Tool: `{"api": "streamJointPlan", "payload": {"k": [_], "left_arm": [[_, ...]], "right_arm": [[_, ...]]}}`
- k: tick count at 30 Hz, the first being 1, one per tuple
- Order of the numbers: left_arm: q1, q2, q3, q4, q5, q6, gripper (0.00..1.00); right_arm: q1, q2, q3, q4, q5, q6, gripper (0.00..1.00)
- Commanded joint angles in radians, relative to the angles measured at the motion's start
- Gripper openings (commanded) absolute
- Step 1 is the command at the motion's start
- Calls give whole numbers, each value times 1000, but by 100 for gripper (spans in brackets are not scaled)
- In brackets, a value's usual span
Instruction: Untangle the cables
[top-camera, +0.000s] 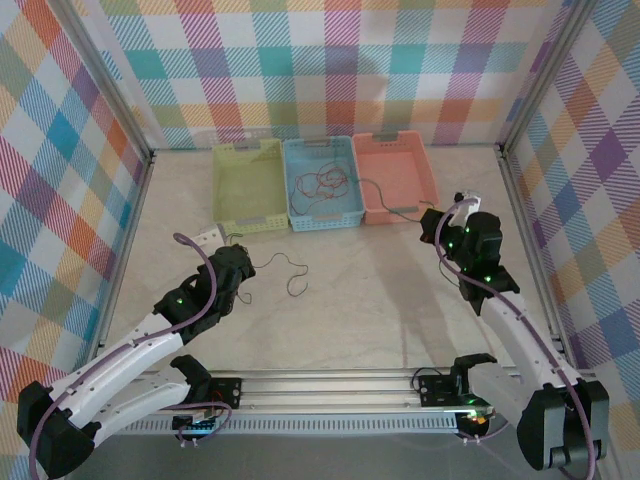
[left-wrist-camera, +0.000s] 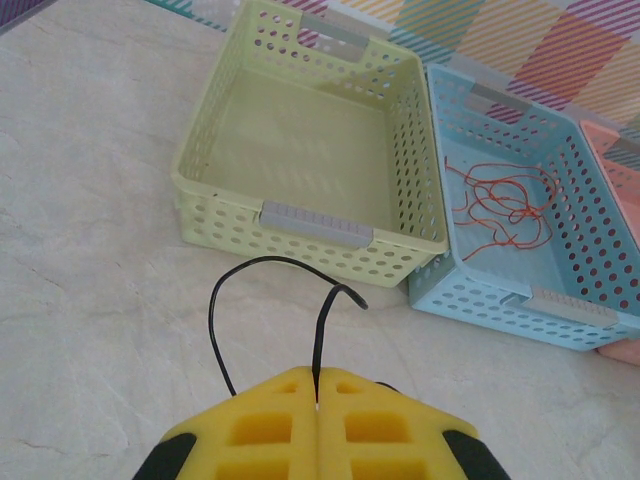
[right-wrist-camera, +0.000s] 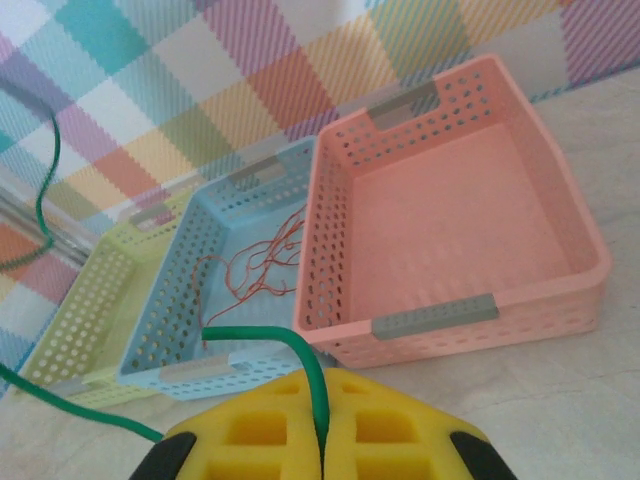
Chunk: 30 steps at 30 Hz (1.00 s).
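Tabletop (top-camera: 380, 310) scene: left gripper (left-wrist-camera: 318, 400) clamps the black cable (left-wrist-camera: 265, 259), right gripper (right-wrist-camera: 322, 420) clamps the green cable (right-wrist-camera: 316, 385), the two already apart.

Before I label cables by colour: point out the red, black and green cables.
red cable (left-wrist-camera: 505, 208), left wrist view, tangle's middle.
black cable (left-wrist-camera: 262, 260), left wrist view, loop's top.
green cable (right-wrist-camera: 317, 398), right wrist view, near end.

The pale marbled tabletop (top-camera: 390, 300) is barred at the back by a yellow-green perforated plastic basket (top-camera: 248, 185), light blue basket (top-camera: 322, 221) and salmon-pink basket (top-camera: 395, 175), and crossed by a thin black cable (left-wrist-camera: 262, 259)
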Motion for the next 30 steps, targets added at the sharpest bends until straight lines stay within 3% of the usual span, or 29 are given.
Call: {"api": "streamJointPlan", "payload": {"k": [1, 6, 12, 19, 30], "left_arm": [[11, 1, 15, 16, 3, 6, 0], [10, 21, 19, 21, 15, 6, 0], [10, 28, 17, 21, 13, 10, 0], [11, 49, 27, 22, 23, 14, 0], [10, 56, 33, 18, 28, 16, 0]], "right_arm": [[1, 20, 73, -55, 121, 13, 0], [0, 155, 223, -216, 239, -55, 0], [0, 386, 360, -258, 209, -130, 0], [-2, 659, 577, -359, 262, -203, 0], [-7, 917, 785, -399, 251, -314, 0]]}}
